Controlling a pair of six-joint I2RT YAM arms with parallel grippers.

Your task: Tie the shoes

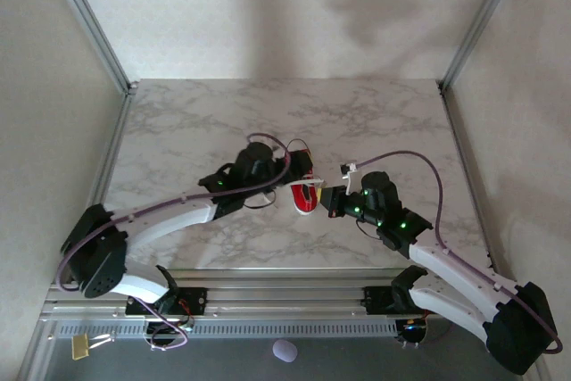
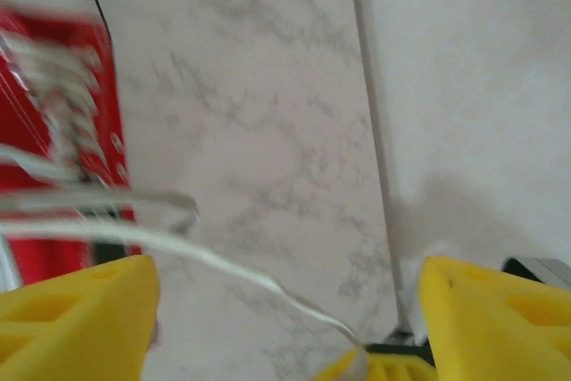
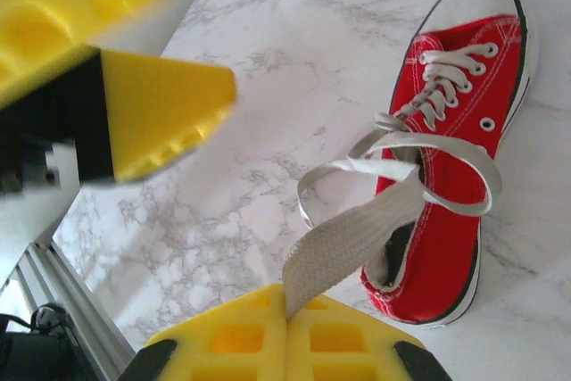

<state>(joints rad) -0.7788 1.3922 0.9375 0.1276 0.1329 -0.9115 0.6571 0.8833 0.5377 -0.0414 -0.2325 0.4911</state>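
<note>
Beside the red sneaker (image 3: 442, 247), right gripper (image 3: 285, 345) tight on a lace (image 3: 343, 238) (left gripper (image 2: 287, 269) spread)

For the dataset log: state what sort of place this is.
Probably a robot lab workcell: marble-patterned table, aluminium frame posts, plain white walls, robot arms at a red sneaker.

My top camera sits high up behind both arms and looks down on the whole table (image 1: 178, 131). My left wrist camera is low and very close. My right wrist camera looks down from close by. All three see the red shoe (image 3: 442, 256); both wrist cameras see its white lace (image 3: 343, 247).
</note>
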